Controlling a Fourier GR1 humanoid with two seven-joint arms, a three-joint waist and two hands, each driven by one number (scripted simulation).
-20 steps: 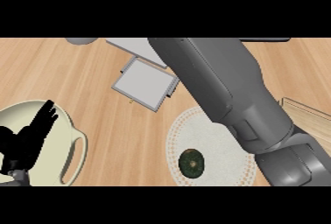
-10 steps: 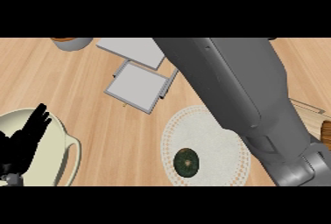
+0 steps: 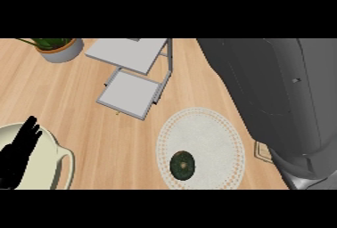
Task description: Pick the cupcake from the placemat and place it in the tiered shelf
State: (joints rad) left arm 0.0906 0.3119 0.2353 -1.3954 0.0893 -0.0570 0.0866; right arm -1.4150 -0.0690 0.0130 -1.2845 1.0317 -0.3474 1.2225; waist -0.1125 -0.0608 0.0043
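Now the cupcake (image 3: 182, 164) sits on the placemat (image 3: 204, 129) at 6 o'clock, the left hand (image 3: 16, 153) rests open at 8 o'clock, and the right hand is unseen, so I cannot tell its state; the forearm (image 3: 276, 98) at 3 o'clock may topple the cupcake when it reaches.

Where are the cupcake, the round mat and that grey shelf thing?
Small dark round cupcake (image 3: 182, 164): head view, its top.
Round white placemat (image 3: 204, 129): head view, bare part above the cupcake.
Grey metal tiered shelf (image 3: 128, 92): head view, lower tier's surface.
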